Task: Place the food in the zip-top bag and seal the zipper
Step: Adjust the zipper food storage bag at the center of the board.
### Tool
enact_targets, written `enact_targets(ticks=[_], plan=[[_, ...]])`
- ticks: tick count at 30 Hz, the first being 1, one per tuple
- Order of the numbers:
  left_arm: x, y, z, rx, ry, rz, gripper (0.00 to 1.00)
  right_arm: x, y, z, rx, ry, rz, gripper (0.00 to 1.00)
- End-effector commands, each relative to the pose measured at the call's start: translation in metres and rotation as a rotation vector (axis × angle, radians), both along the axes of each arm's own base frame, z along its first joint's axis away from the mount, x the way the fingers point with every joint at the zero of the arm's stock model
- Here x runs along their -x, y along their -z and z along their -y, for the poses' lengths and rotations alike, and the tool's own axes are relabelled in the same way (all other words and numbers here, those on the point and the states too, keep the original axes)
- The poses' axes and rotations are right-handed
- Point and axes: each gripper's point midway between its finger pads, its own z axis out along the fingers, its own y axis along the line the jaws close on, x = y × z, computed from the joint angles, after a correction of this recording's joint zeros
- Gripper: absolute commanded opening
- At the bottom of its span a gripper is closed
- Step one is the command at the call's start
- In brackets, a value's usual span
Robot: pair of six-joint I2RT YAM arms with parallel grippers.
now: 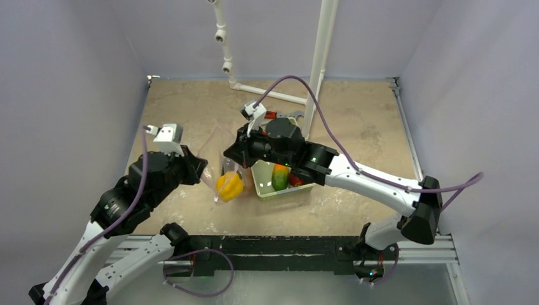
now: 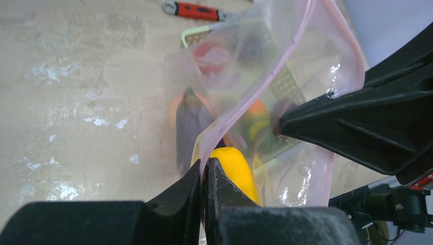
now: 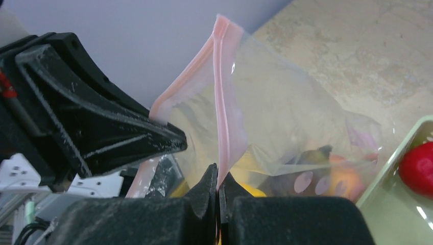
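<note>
The clear zip-top bag (image 1: 217, 162) hangs between my two grippers above the table. Its pale pink zipper (image 3: 223, 102) runs up from my right gripper (image 3: 218, 179), which is shut on the strip. My left gripper (image 2: 204, 167) is shut on the other stretch of the zipper (image 2: 265, 76). Inside the bag lie a yellow piece of food (image 2: 236, 171), a dark purple piece (image 2: 190, 125) and an orange piece (image 3: 347, 181). From above, the yellow piece (image 1: 229, 185) sags at the bag's bottom. The left gripper (image 1: 204, 170) and the right gripper (image 1: 230, 154) stand close together.
A light green basket (image 1: 262, 185) sits just right of the bag, holding a green-and-orange piece (image 1: 280, 176) and a red piece (image 3: 418, 168). A red-handled wrench (image 2: 196, 10) lies farther back. A white pipe frame (image 1: 318, 70) stands behind the basket.
</note>
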Motion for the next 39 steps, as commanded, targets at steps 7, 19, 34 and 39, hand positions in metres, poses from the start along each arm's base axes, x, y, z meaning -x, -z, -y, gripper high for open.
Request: enact_targets(ticks=[7, 19, 34, 39], plan=[[-0.011, 0.075, 0.047, 0.042, 0.1, -0.17, 0.0, -0.019, 0.082, -0.005, 0.148, 0.083, -0.075, 0.0], [-0.011, -0.056, 0.013, 0.129, 0.02, 0.156, 0.0, -0.027, -0.043, 0.03, -0.063, 0.222, 0.042, 0.0], [-0.032, 0.089, 0.026, 0.028, -0.062, -0.108, 0.0, -0.033, 0.12, -0.003, 0.125, 0.154, -0.161, 0.0], [-0.036, 0.059, 0.04, 0.036, 0.014, -0.058, 0.0, -0.047, 0.081, 0.0, 0.089, 0.223, -0.107, 0.0]])
